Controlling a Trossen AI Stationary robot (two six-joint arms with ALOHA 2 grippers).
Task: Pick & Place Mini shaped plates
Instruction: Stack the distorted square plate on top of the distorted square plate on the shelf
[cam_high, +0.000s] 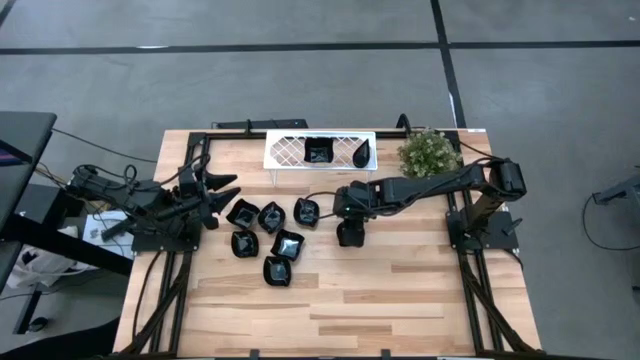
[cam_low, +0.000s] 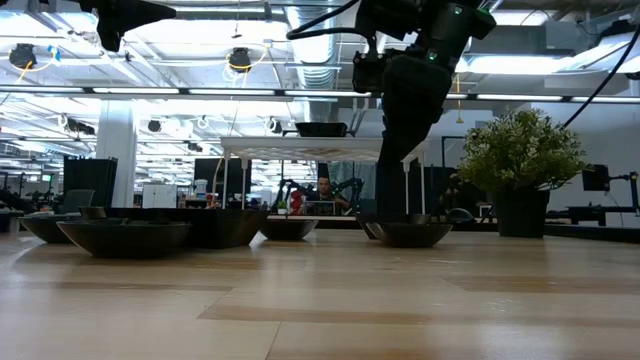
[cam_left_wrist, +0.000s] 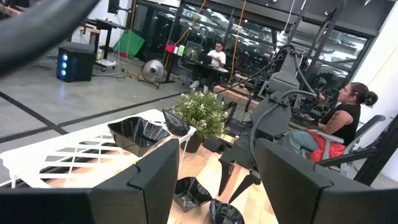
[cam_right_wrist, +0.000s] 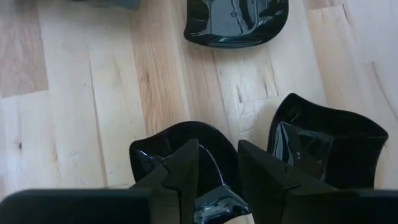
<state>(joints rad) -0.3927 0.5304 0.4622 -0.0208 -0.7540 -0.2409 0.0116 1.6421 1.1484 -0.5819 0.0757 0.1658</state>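
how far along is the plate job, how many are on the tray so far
Done: two mini shaped plates sit on the white lattice tray, a squarish one and a teardrop one. In hand: the right gripper is down over a black plate, fingers straddling its rim, plate not lifted. Left: about six more plates lie clustered on the table. The left gripper waits open at the left edge.

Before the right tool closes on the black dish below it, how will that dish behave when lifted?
The dish looks glossy, so it may slip in the right tool. It seems rigid and probably will not bend. Its thin wavy rim offers little hold, so it might tilt when lifted.
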